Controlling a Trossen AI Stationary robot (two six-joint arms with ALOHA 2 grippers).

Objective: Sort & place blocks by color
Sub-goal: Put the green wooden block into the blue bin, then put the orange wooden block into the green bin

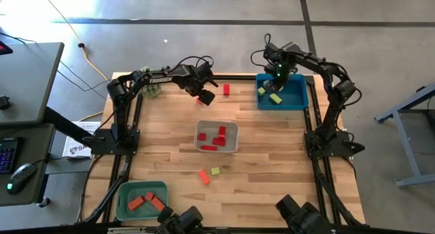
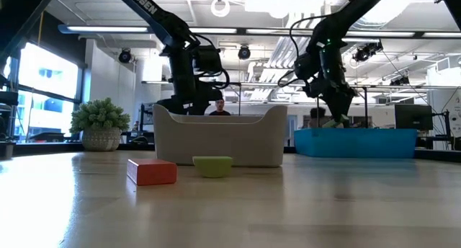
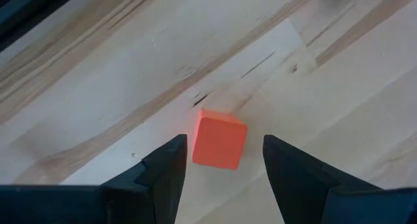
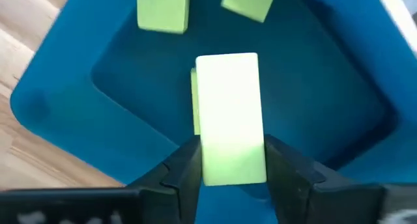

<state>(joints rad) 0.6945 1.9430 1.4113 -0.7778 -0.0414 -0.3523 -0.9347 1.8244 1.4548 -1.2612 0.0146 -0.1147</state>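
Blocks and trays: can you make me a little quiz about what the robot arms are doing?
1. True or false: the right gripper holds a yellow-green block over the blue tray.
2. What colour block sits between the left gripper's open fingers?
3. Which tray holds red blocks: A the white tray, B the green tray?

Key: 1 true. 2 orange-red. 3 A.

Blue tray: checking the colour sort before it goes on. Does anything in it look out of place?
Nothing stands out. The blue tray holds only yellow-green blocks, and the right tool holds another yellow-green block over it.
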